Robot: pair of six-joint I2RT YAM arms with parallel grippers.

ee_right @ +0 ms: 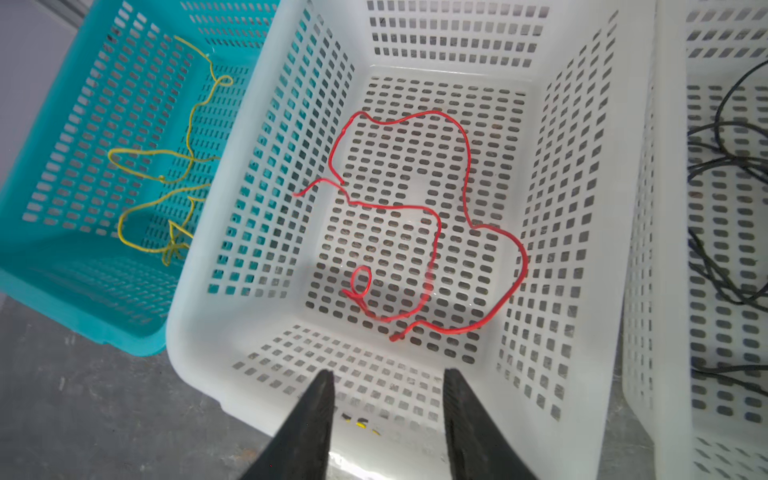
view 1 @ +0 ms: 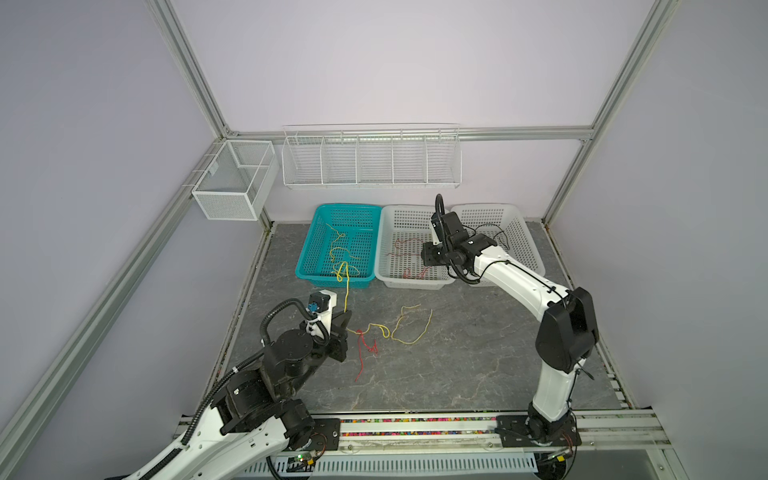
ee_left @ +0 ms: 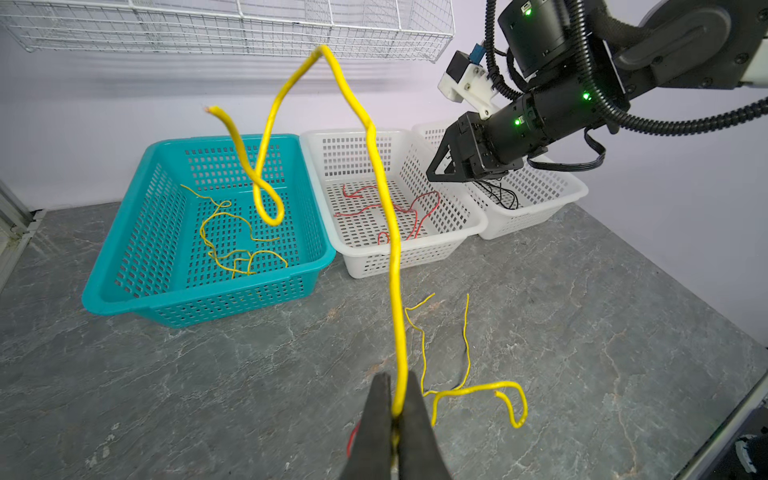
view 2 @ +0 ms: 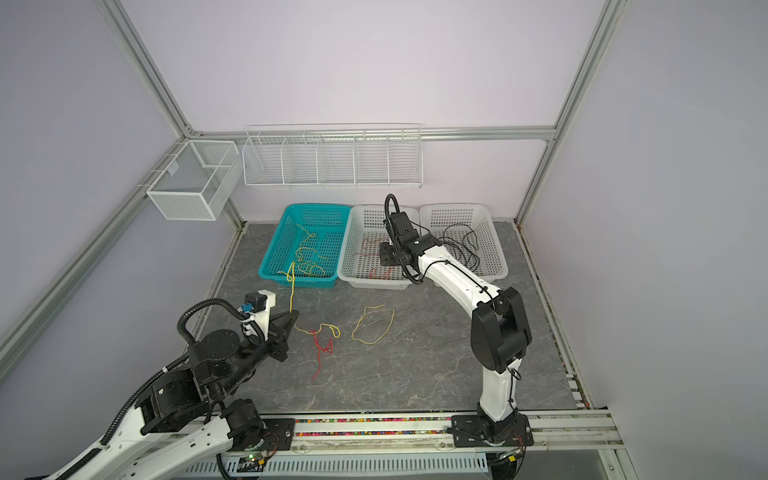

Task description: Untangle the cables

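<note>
Three baskets (view 1: 417, 282); two red cables (ee_right: 465, 174) in the middle one.

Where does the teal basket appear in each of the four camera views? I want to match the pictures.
Top views: the teal basket is left of centre, at the back of the table, leftmost of three baskets.
Left wrist view: basket wall at, behind the held yellow cable.
Right wrist view: basket wall at, only partly in frame.
Shared landmark: the middle white basket right beside it.
</note>
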